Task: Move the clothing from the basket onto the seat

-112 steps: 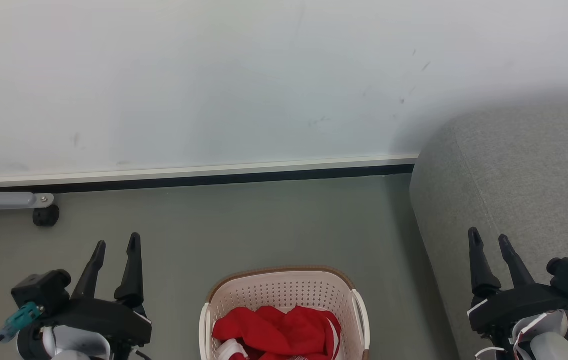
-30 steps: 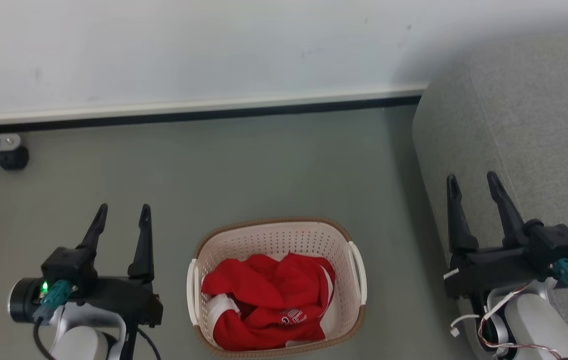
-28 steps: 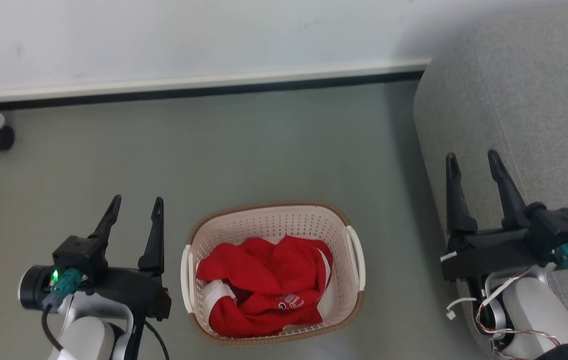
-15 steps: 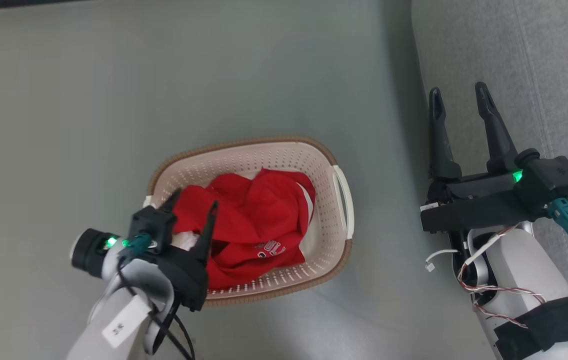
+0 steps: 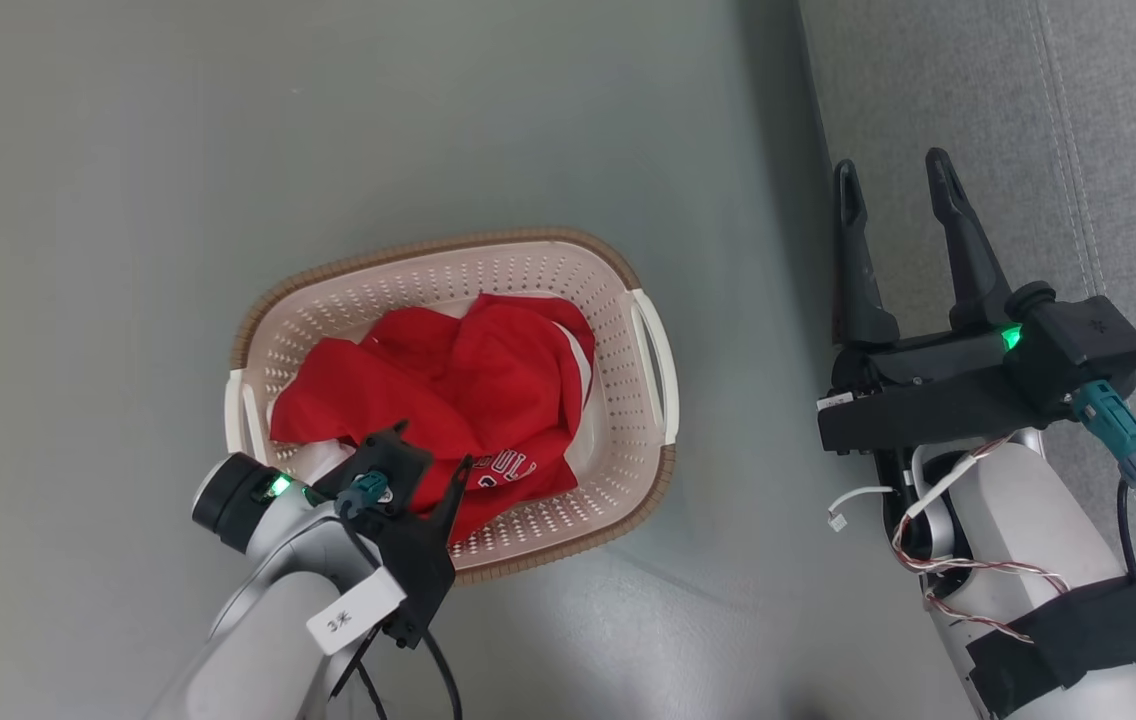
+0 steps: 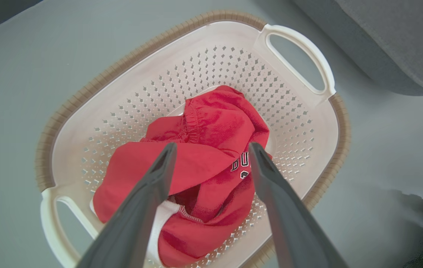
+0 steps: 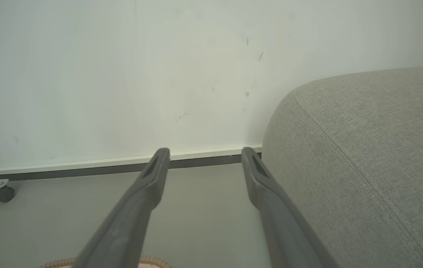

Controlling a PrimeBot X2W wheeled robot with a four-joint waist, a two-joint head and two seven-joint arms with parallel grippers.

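The cream-white basket (image 5: pixel 428 245) with a brown rim stands on the floor, and the sofa (image 5: pixel 1028 100) is to its right. Red clothing (image 5: pixel 448 380) with white trim and dark lettering (image 5: pixel 508 465) is bunched inside it. My left gripper (image 5: pixel 428 448) is open above the basket's near left part, fingers angled down at the fabric and holding nothing. In the left wrist view the left gripper (image 6: pixel 212 146) frames the clothing (image 6: pixel 211 126) inside the basket (image 6: pixel 96 85). My right gripper (image 5: pixel 890 162) is open and empty beside the sofa's edge.
Grey floor surrounds the basket. In the right wrist view the right gripper (image 7: pixel 204 150) points at a white wall with a dark baseboard (image 7: pixel 85 171). There, the sofa (image 7: pixel 364 149) is on the right and a caster wheel (image 7: pixel 1 193) at far left.
The head camera has tilted down, so the wall has left its view. My left gripper has swung right from the floor to over the basket. The right gripper stays open by the sofa.
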